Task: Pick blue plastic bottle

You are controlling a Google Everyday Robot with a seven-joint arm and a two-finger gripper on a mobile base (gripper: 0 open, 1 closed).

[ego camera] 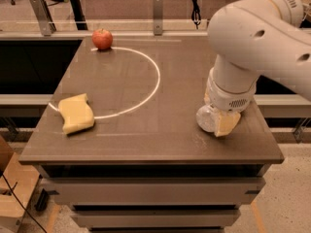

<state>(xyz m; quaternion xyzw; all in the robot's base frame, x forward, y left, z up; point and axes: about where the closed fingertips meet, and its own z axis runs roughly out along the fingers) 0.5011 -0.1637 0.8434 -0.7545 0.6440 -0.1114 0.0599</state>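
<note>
Near the table's (pixel 160 135) front right corner the gripper (pixel 219 122) is hanging low right against the blue plastic bottle (pixel 205 118). Only the bottle's clear rounded end is showing on the tabletop, and the grip is closed on it. A yellow sponge (pixel 76 113) is lying by the table's front left corner and a red apple (pixel 102 39) is sitting at its far edge, both well apart from the bottle.

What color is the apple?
The apple is red, camera view; the gripper is down at the bottle.
</note>
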